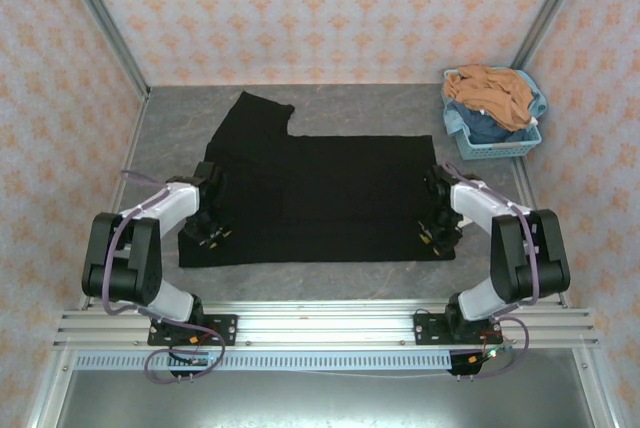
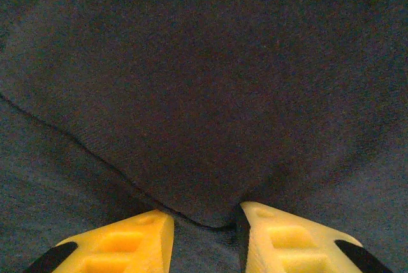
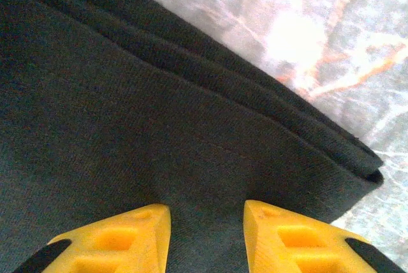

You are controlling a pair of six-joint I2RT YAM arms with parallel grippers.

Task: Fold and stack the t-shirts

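Observation:
A large black t-shirt [image 1: 320, 198] lies flat on the grey table, one sleeve pointing to the far left; no print shows. My left gripper [image 1: 212, 235] presses down on the shirt's near-left edge. In the left wrist view its yellow fingers [image 2: 121, 241] stand apart, and a curved fold of black fabric [image 2: 204, 126] dips into the gap of the gripper [image 2: 205, 219]. My right gripper [image 1: 430, 233] rests on the near-right edge. Its jaws [image 3: 207, 212] are apart over the cloth [image 3: 127, 113], close to the layered hem [image 3: 306, 126].
A light-blue lattice basket [image 1: 500, 145] at the far right corner holds orange and blue clothes [image 1: 490, 93]. Bare marbled table [image 1: 180, 118] runs along the far and left sides. Patterned walls enclose the table.

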